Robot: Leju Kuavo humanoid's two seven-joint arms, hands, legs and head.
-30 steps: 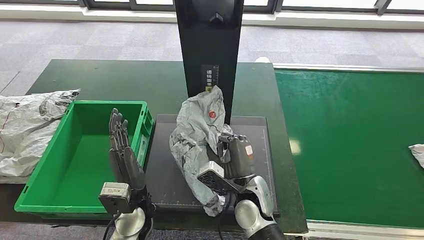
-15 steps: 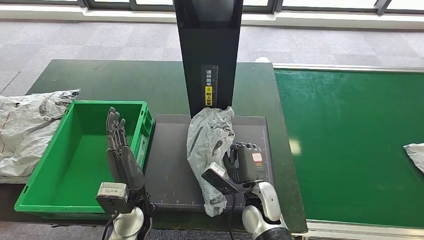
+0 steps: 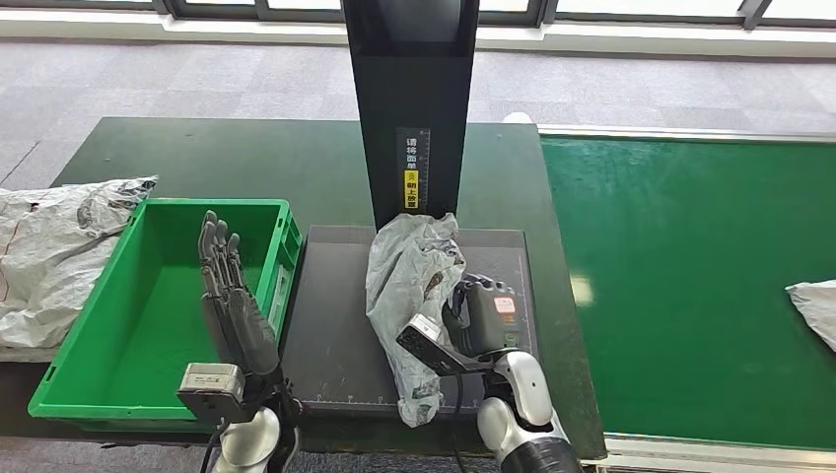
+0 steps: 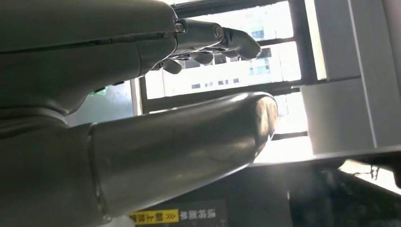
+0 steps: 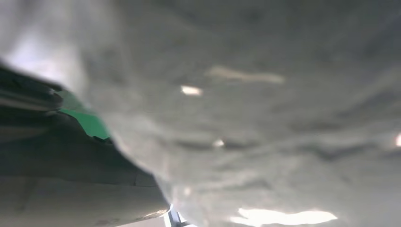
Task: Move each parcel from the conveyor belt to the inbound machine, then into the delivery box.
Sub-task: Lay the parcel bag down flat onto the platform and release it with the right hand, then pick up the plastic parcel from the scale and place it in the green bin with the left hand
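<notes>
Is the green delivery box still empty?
Empty. The head view shows bare green floor inside the delivery box; the grey parcel lies on the inbound machine's platform beside it.

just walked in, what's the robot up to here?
Parcel sorting. The right hand is letting go of a grey bagged parcel lying on the inbound machine's dark platform, below its black upright column. The left hand is raised with fingers apart, holding nothing, over the green delivery box. Another parcel waits on the green conveyor belt.
</notes>
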